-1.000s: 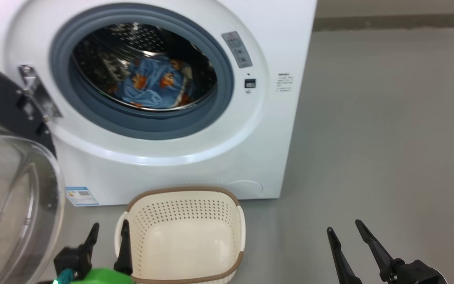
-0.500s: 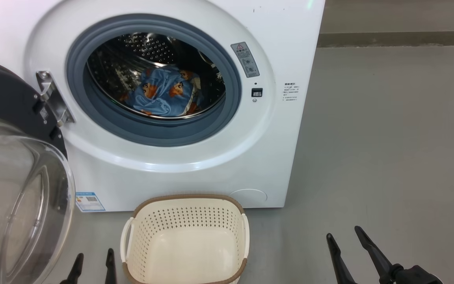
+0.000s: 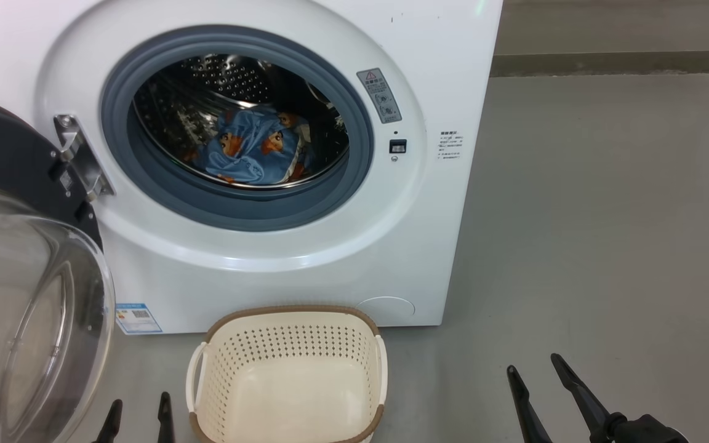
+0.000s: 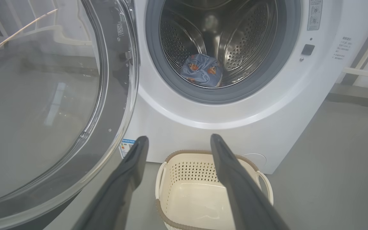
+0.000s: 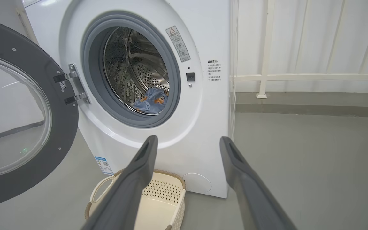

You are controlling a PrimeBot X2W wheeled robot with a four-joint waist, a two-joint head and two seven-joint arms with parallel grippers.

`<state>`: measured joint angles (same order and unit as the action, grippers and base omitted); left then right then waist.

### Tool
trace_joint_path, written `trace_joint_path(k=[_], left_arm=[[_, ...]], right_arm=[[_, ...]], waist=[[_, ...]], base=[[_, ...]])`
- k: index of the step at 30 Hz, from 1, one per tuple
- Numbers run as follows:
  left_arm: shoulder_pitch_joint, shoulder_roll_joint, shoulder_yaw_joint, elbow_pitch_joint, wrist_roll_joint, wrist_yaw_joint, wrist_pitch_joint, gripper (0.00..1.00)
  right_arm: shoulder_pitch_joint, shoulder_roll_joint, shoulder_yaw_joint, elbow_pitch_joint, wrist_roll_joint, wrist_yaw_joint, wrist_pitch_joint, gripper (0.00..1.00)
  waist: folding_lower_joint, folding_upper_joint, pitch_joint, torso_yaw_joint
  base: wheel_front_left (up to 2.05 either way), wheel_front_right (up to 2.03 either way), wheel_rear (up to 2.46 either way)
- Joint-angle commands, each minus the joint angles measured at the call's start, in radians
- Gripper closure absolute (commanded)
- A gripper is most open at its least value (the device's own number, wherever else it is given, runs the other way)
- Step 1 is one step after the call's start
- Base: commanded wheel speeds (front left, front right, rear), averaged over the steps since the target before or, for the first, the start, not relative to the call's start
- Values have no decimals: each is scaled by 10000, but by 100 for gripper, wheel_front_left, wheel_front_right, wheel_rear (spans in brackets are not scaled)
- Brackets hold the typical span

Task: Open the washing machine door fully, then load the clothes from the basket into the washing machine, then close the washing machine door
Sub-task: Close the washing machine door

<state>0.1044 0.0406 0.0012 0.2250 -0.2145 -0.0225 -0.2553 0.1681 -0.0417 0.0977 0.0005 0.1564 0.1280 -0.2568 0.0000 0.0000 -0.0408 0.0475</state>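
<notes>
1. Open door (image 3: pixel 28 289) at 9 o'clock, cut off by the left edge.
2. Clothes (image 3: pixel 256 151) inside the washer (image 3: pixel 305 271), lower edge hidden by the grey gasket (image 3: pixel 231 212).
3. Basket (image 3: pixel 287 344) on the floor (image 3: pixel 576 246) at 6 o'clock, near rim cropped.
4. Wide-apart left jaws and wide-apart right jaws, nothing held.
5. Since a second ago: lower position of left jaws in head view.

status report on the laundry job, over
Both open and empty: left gripper, right gripper. The clothes inside washing machine, basket empty. The door open wide, unshut; basket on floor before machine.
</notes>
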Motion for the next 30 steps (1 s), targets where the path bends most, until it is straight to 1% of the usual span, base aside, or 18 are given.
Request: trace_joint_path(k=[1,18,30], left_arm=[[-142,98,334,-277,70,-55,-64,0],[-111,97,380,-348,73,-166,-64,0],[-114,97,434,-222,184,-75,-65,0]], right_arm=[[-205,-85,281,-210,-151,27,-49,0],[-199,-85,176,-276,-185,27,-49,0],[-205,-85,124,-266,-166,27,-49,0]], waist=[[0,0,-5,-24],[0,0,118,-251],[0,0,115,-316]], base=[[0,0,0],[0,0,0],[-14,14,0]])
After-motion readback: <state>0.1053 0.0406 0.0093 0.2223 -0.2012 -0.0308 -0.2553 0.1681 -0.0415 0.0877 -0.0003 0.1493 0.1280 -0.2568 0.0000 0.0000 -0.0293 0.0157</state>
